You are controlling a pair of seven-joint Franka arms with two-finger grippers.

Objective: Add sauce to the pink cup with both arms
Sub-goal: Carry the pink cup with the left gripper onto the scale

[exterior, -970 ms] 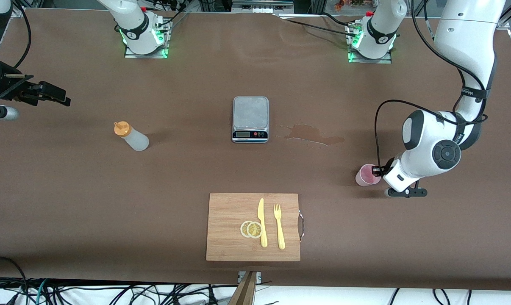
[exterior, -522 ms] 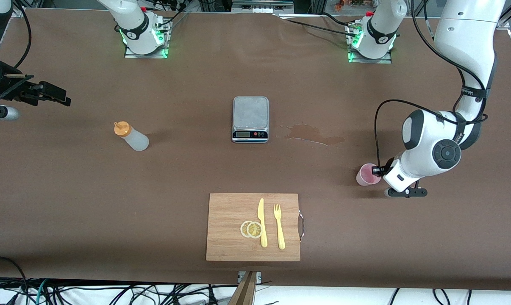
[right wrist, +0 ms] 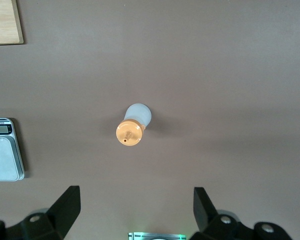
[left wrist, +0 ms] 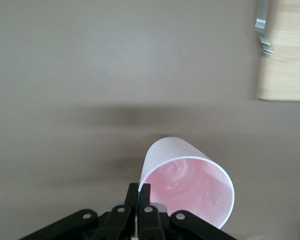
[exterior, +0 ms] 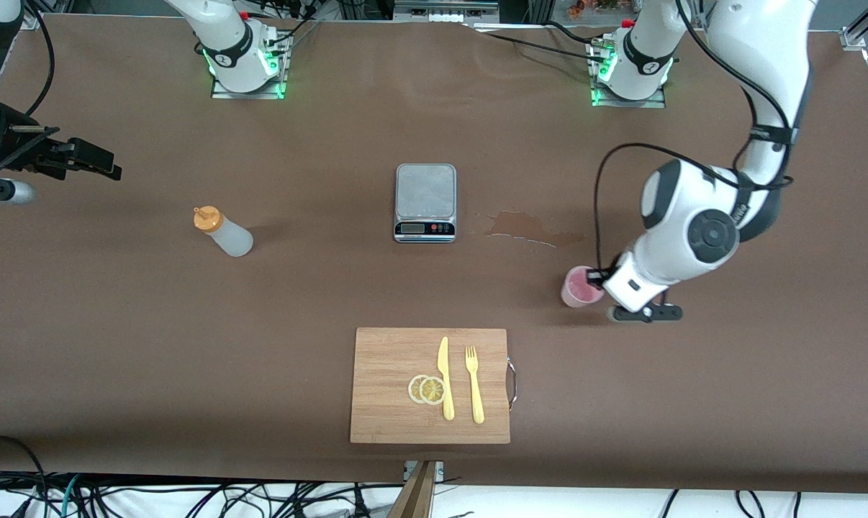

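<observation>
The pink cup (exterior: 578, 288) hangs low over the table, between the wet stain and the cutting board. My left gripper (exterior: 598, 278) is shut on its rim, one finger inside and one outside. The left wrist view shows the cup (left wrist: 190, 182) tilted, its inside pale pink, with the left gripper (left wrist: 139, 192) pinching the wall. The sauce bottle (exterior: 222, 232) with its orange cap stands toward the right arm's end of the table. My right gripper (exterior: 88, 162) hovers open near that end, apart from the bottle. In the right wrist view the bottle (right wrist: 133, 125) sits well clear of the right gripper (right wrist: 137, 202).
A small digital scale (exterior: 425, 201) sits mid-table. A wet stain (exterior: 531, 229) lies beside it toward the left arm's end. A wooden cutting board (exterior: 387, 360), nearer the front camera, carries a yellow knife (exterior: 445, 378), a yellow fork (exterior: 473, 385) and lemon slices (exterior: 427, 389).
The left arm has carried the pink cup toward the middle of the table, with its jaws closed fully on the rim. The right arm and the sauce bottle have not moved.
</observation>
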